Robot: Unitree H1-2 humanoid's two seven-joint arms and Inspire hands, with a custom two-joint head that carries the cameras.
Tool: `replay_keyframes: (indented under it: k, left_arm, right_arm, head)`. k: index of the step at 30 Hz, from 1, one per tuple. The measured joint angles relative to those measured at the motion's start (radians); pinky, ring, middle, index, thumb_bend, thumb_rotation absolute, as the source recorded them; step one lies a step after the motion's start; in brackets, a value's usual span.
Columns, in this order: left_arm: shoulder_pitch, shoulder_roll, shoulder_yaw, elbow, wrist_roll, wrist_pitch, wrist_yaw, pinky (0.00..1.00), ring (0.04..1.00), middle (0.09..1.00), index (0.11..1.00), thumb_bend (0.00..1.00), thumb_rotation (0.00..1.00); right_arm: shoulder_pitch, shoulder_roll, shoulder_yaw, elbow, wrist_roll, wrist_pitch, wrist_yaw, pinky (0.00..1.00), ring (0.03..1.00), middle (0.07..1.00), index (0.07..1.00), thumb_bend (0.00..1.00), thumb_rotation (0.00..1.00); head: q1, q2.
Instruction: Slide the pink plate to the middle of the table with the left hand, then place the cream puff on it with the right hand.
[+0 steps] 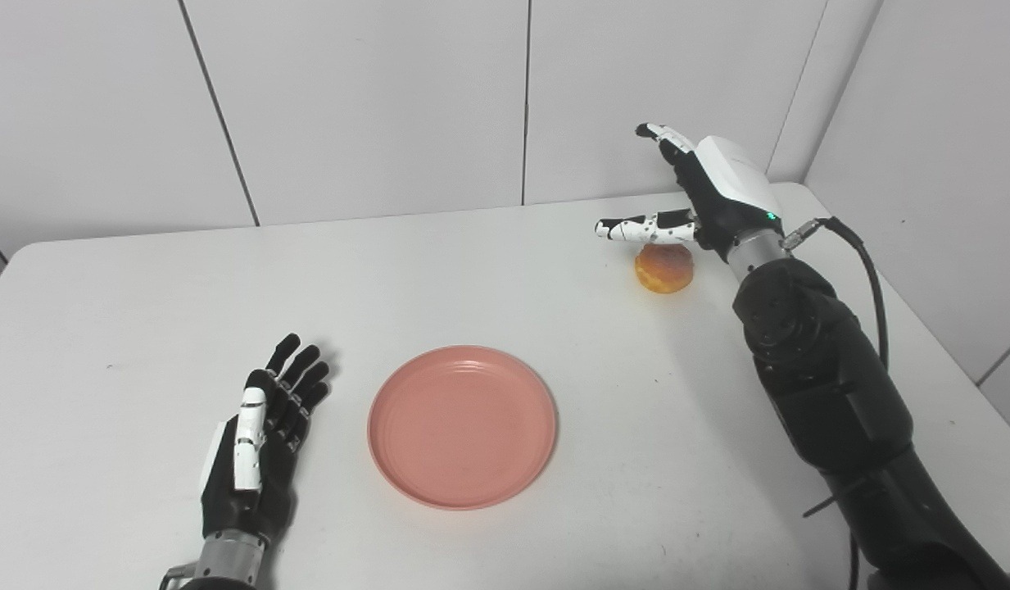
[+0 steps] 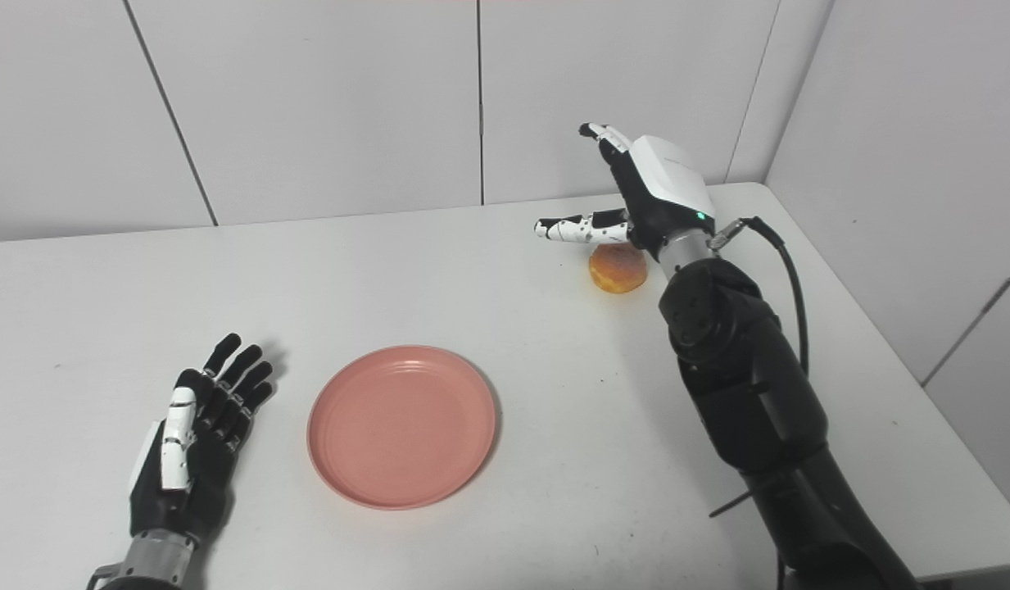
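The right hand (image 1: pixel 705 192) is hovering over the cream puff (image 1: pixel 664 268), fingers (image 1: pixel 636 229) spread and grasping nothing — the left hand (image 1: pixel 255 442) is lying released beside the pink plate (image 1: pixel 462 426) on the surface (image 1: pixel 505 270).

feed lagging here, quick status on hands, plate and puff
Left robot hand open, resting beside pink plate. Right robot hand open above cream puff, no grasp. Plate bare, path between them unobstructed.

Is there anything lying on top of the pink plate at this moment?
No. The pink plate is bare, its whole inner surface visible. The cream puff sits on the table beyond it, under the open right hand, which partly hides its top.
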Motion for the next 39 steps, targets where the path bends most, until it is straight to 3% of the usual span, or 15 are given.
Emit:
replay_keyframes:
  k: [10, 19, 31, 39]
  left_arm:
    - [0.001, -0.001, 0.000, -0.002, 0.000, 0.000, 0.000, 0.93, 0.898, 0.899, 0.886, 0.44, 1.00]
    - [0.003, 0.003, -0.001, -0.003, 0.000, 0.000, -0.003, 0.95, 0.914, 0.915, 0.903, 0.44, 1.00]
    - [0.006, 0.009, -0.001, -0.007, 0.000, 0.000, -0.005, 0.94, 0.904, 0.905, 0.890, 0.45, 1.00]
    - [0.009, 0.011, -0.001, -0.009, 0.000, 0.001, -0.004, 0.94, 0.907, 0.907, 0.892, 0.44, 1.00]
  right_arm:
    - [-0.042, -0.012, 0.031, 0.121, -0.021, 0.038, 0.046, 0.73, 0.973, 1.000, 0.965, 0.85, 0.39]
    - [-0.051, -0.029, 0.052, 0.244, -0.020, 0.040, 0.056, 0.75, 0.938, 0.994, 0.964, 0.85, 0.43]
    - [-0.083, -0.032, 0.077, 0.377, -0.017, 0.040, 0.027, 0.82, 0.948, 0.979, 0.954, 0.85, 0.45]
    - [-0.086, -0.031, 0.077, 0.412, 0.011, 0.038, -0.006, 0.78, 0.914, 0.967, 0.947, 0.84, 0.41]
  head:
    - [0.014, -0.002]
    - [0.012, 0.002]
    - [0.011, 0.015]
    - [0.014, 0.020]
